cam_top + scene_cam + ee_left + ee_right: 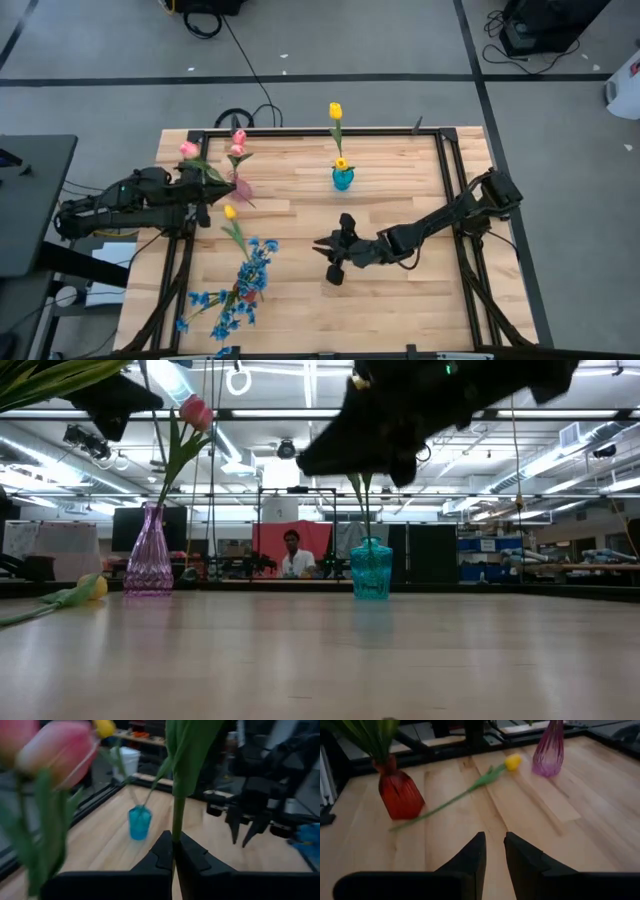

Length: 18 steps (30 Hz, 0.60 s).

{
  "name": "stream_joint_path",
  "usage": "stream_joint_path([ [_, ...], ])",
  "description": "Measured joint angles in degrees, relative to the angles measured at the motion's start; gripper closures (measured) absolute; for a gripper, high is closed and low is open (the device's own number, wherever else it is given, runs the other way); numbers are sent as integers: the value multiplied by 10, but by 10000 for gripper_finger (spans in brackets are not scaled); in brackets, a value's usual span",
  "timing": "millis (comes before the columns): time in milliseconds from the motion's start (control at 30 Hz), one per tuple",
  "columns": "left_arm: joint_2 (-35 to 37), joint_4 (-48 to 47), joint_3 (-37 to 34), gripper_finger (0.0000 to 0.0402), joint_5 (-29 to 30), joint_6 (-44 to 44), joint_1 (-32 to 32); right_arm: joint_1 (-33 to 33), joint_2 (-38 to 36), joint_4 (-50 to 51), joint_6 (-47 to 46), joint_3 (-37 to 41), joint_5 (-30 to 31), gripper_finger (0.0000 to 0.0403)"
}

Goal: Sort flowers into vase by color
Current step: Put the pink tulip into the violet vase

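Note:
My left gripper (pixel 207 192) is at the table's left, next to the pink glass vase (pixel 243 188), and is shut on the green stem of a pink tulip (pixel 188 148). Other pink tulips (pixel 238 142) stand in that vase. Two yellow tulips stand in the blue vase (pixel 342 179). Another yellow tulip (pixel 512 762) lies flat on the table. Blue blossoms (pixel 240 290) fill the red vase (pixel 397 795). My right gripper (pixel 495 852) hovers mid-table, pointing at the lying yellow tulip, narrowly open with nothing between its fingers. My left gripper pinches the tulip's bare green stem (pixel 175 832) between its two fingertips, below a broad leaf (pixel 192 755). The fingers come about level from the table's left and lie across the stem. The stem stands roughly upright above the fingers, clear of the table.
A black frame (pixel 455 180) runs along the table's edges. Bare wood lies between the blue vase and my right arm (pixel 430 228). Beyond the far edge, a person (pixel 292 555) sits in the room.

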<state>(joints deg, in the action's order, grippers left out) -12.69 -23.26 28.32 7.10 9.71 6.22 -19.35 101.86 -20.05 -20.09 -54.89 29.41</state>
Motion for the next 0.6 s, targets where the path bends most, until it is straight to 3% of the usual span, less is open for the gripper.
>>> stream_joint_path([
  [267, -1, -42, 0, 391, 134, -4, 0, 25, -9, -70, -16, 51, -88, 320],
  [400, -1, -40, 0, 391, 201, -16, 0, 27, -10, -79, -22, 50, -95, 320],
  [600, -3, -44, 9, 391, 214, -11, 0, 30, -10, -52, -14, 50, -96, 320],
])
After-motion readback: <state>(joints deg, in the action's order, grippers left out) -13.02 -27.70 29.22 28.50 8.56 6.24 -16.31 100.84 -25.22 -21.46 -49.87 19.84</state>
